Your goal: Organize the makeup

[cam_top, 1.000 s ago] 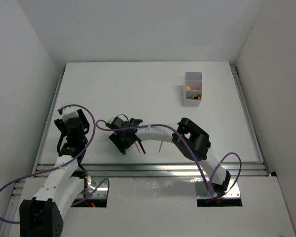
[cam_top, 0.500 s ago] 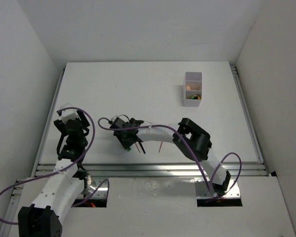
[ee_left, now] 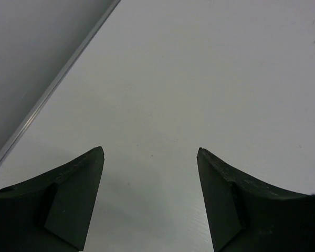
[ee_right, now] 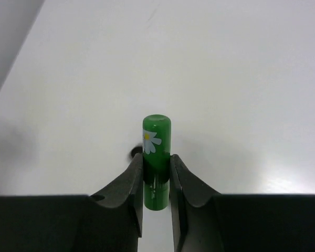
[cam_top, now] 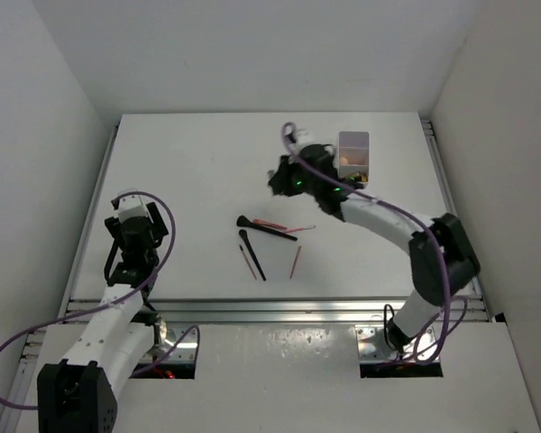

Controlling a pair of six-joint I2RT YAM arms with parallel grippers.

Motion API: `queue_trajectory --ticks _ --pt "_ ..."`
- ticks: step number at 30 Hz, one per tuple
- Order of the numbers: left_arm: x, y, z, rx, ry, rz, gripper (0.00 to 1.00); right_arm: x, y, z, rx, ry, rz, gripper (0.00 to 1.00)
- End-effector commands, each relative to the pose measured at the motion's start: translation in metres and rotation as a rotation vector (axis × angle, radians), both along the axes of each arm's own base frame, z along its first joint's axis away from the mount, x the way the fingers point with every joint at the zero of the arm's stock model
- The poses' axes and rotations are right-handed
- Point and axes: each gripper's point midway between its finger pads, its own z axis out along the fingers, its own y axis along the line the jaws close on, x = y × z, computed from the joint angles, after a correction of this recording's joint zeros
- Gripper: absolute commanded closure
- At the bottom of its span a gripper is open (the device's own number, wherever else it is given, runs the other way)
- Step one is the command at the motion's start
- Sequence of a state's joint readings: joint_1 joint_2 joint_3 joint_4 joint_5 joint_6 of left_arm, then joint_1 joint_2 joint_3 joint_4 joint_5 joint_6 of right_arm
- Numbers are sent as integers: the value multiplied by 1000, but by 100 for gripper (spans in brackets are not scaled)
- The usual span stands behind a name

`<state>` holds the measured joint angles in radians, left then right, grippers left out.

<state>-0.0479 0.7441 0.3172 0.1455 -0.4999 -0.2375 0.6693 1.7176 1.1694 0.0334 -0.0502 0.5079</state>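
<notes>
My right gripper [ee_right: 156, 157] is shut on a green tube [ee_right: 156, 131] with a white daisy on it and holds it above the table. In the top view this gripper [cam_top: 284, 179] is at mid-back, just left of the translucent white box [cam_top: 352, 189]. Two black-handled brushes [cam_top: 267, 230] [cam_top: 252, 255] and thin pink pencils [cam_top: 295, 262] [cam_top: 272, 224] lie loose at the table's middle front. A peach sponge [cam_top: 344, 161] shows inside the box. My left gripper [ee_left: 149, 152] is open and empty over bare table at the left [cam_top: 131, 236].
The table's left rail [ee_left: 52, 89] runs close beside the left gripper. A metal rail [cam_top: 270, 307] borders the front edge. White walls enclose the table on the left, back and right.
My right gripper has risen from the pile at the middle front and swung back and right toward the box with the green tube. The brushes and pencils are now uncovered. The left arm barely moved.
</notes>
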Motion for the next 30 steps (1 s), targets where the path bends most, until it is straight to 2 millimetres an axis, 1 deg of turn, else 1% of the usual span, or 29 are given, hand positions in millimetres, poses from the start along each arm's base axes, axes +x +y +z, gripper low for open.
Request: queue_trajectory --ticks 1,2,3,4,5,6,7,8,9,10,11,12,14,15,19,20,21,23,24,25,26,27,28,29,30 --pt "6 -4 -10 -27 65 -57 23 58 -75 37 123 -210 -177 100" --pt "10 -3 -6 -39 67 -71 23 57 -88 37 139 -221 -200 100" --pt "13 -3 -5 -37 75 -82 23 72 -128 28 142 -217 -295 100" --pt "14 -2 -13 -36 113 -90 24 82 -137 43 179 -293 -322 100" --pt "20 -7 -8 -44 107 -114 24 82 -152 27 175 -267 -373 100" --pt "22 -5 -7 -36 115 -118 24 95 -186 22 180 -264 -501 100" --pt "26 -6 -11 -39 121 -127 24 100 -195 21 195 -267 -537 100" --pt "30 -7 -6 -31 115 -141 24 105 -210 12 207 -248 -596 100" --pt "33 -5 -3 -24 109 -144 24 106 -215 1 205 -225 -624 100" --pt "36 -7 -5 -27 110 -154 24 110 -231 -4 212 -217 -722 100" --pt "37 -6 -5 -19 112 -156 24 114 -247 -5 216 -231 -774 100" --pt "41 -6 0 -17 97 -157 24 114 -244 -14 213 -235 -802 100" --pt "43 -5 1 -8 104 -160 24 117 -258 -17 214 -265 -880 100" --pt "45 -5 2 -6 95 -160 24 123 -259 -8 245 -320 -891 100" --pt "42 -3 1 -8 94 -150 24 133 -263 5 232 -388 -918 100" --pt "42 -3 1 -8 94 -150 24 133 -267 3 224 -387 -944 100" --pt "41 -3 -5 -19 112 -147 24 132 -268 1 217 -388 -953 100" --pt "42 -3 -8 -21 123 -147 24 130 -275 -2 202 -401 -997 100" --pt "43 -3 -6 -19 114 -147 24 130 -274 -5 203 -413 -997 100" --pt "43 -3 -10 -21 126 -147 24 129 -277 -8 197 -416 -1009 100" --pt "43 -2 -10 -11 130 -151 24 129 -278 -12 187 -417 -1005 100" --pt "44 -2 -7 -9 118 -151 24 129 -273 -18 182 -411 -990 100" --pt "46 -2 -8 -1 122 -154 24 132 -273 -17 196 -437 -991 100" --pt "43 -2 -13 -2 132 -154 24 131 -270 -26 188 -427 -983 100" --pt "45 -2 -10 0 120 -154 24 133 -267 -24 207 -441 -980 100"
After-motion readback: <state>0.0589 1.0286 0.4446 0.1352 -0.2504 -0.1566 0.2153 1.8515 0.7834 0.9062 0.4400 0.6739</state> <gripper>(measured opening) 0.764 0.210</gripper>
